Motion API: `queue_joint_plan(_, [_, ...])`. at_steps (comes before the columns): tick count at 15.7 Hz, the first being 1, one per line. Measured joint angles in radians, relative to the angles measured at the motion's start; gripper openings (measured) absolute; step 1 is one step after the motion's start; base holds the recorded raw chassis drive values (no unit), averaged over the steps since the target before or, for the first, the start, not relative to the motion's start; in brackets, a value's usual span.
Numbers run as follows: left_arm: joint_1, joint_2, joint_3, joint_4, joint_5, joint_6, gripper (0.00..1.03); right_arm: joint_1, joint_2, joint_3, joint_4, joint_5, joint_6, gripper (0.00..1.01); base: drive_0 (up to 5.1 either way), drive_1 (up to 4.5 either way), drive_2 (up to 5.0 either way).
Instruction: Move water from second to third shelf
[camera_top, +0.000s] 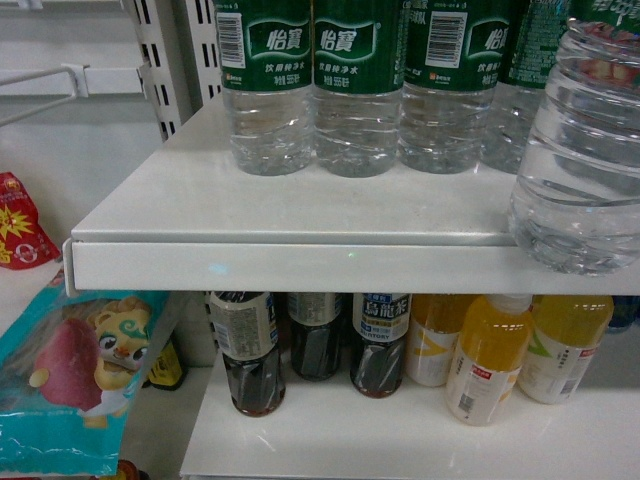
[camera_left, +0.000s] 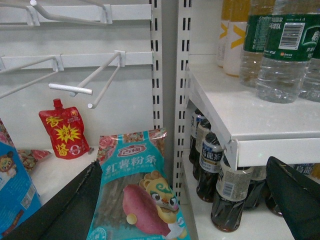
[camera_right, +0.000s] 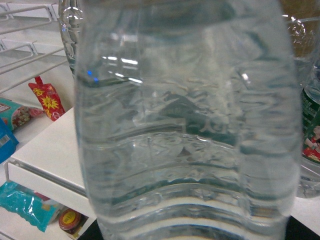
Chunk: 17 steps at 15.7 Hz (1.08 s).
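Water bottle (camera_top: 580, 150) is held up by the right gripper at the white shelf's (camera_top: 300, 215) front edge.

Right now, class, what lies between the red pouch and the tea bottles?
In the left wrist view, a teal packet and the slotted white upright lie between the pouch and the tea bottles.

even, bright shop light, soft shadows; close water bottle (camera_right: 185, 125) blurred, glinting
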Motion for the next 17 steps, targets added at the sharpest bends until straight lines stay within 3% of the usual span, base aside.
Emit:
queue_joint_plan(6, [0.0,0.0,0.0,0.0,0.0,0.0,0.98,0.01,0.137,0.059,0.076,0.021,0.041,0.42,0.0,0.0,0.0])
queue_joint_plan(17, [0.0,0.0,0.0,0.0,0.0,0.0,0.98,0.039,0.337,0.237,0.071,0.082,0.06,0.42,0.0,0.0,0.0])
